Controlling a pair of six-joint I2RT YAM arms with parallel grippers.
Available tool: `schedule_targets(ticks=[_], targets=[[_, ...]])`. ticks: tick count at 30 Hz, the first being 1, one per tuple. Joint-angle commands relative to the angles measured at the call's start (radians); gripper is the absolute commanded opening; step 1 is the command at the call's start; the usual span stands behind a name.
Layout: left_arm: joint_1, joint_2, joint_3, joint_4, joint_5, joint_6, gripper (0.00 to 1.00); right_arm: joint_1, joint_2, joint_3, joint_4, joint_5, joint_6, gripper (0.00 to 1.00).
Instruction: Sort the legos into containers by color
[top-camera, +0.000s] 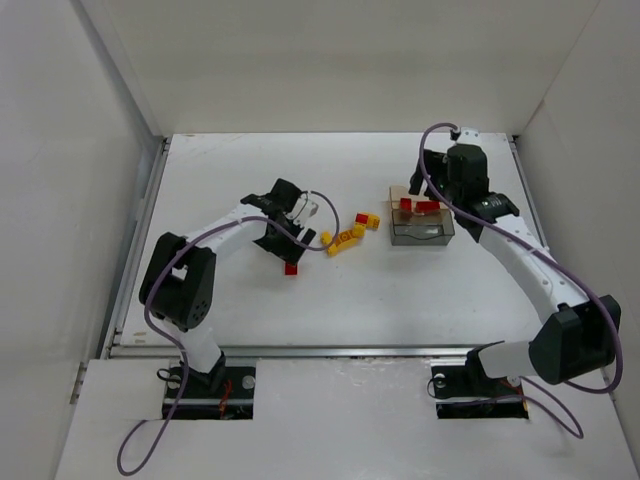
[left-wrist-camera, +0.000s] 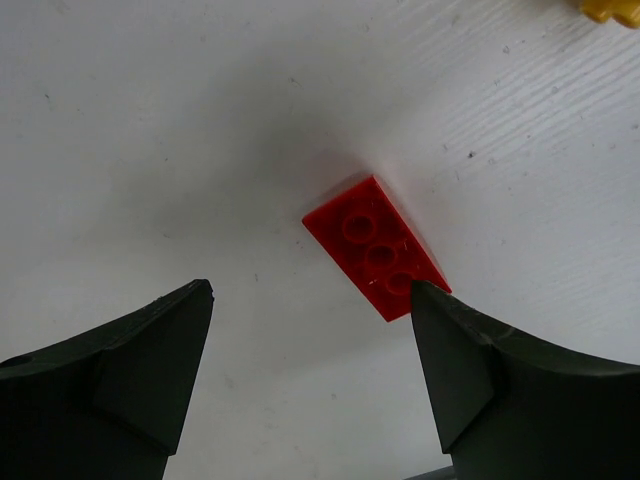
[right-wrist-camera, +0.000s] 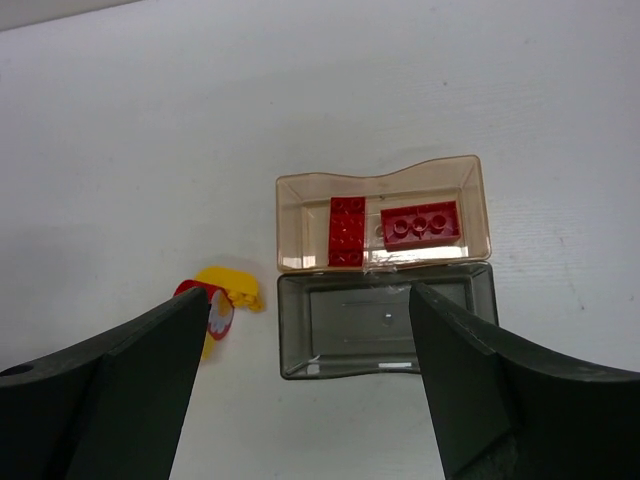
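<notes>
A red lego lies flat on the white table, its near end next to my left gripper's right fingertip. My left gripper is open and empty just above the table; from the top it hangs just behind that lego. The tan tray holds two red legos. The adjoining grey tray is empty. My right gripper is open and empty, high above the trays. Yellow legos and a red one lie between the arms.
A yellow lego with a red piece beside it lies left of the trays in the right wrist view. White walls enclose the table on the left, back and right. A metal rail runs along the near edge.
</notes>
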Motion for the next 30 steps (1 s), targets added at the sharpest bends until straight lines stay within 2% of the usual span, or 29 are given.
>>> schedule_targets(ticks=[1, 9, 16, 17, 27, 30], targets=[[0.007, -0.020, 0.002, 0.035, 0.005, -0.034, 0.78, 0.046, -0.036, 0.001, 0.012, 0.056, 0.017, 0.86], [0.007, -0.002, -0.007, 0.086, 0.089, -0.063, 0.78, 0.055, -0.036, 0.001, -0.006, 0.078, 0.026, 0.86], [0.007, 0.047, 0.003, 0.140, 0.062, -0.084, 0.78, 0.055, -0.027, 0.011, -0.006, 0.096, 0.026, 0.86], [0.007, 0.058, -0.006, 0.140, 0.051, -0.084, 0.75, 0.055, -0.027, 0.011, -0.006, 0.096, 0.017, 0.86], [0.007, 0.077, -0.020, 0.140, 0.086, -0.094, 0.20, 0.055, -0.009, 0.020, -0.006, 0.105, 0.008, 0.86], [0.007, 0.087, -0.020, 0.129, 0.086, -0.094, 0.11, 0.055, 0.000, 0.038, -0.006, 0.105, -0.002, 0.86]])
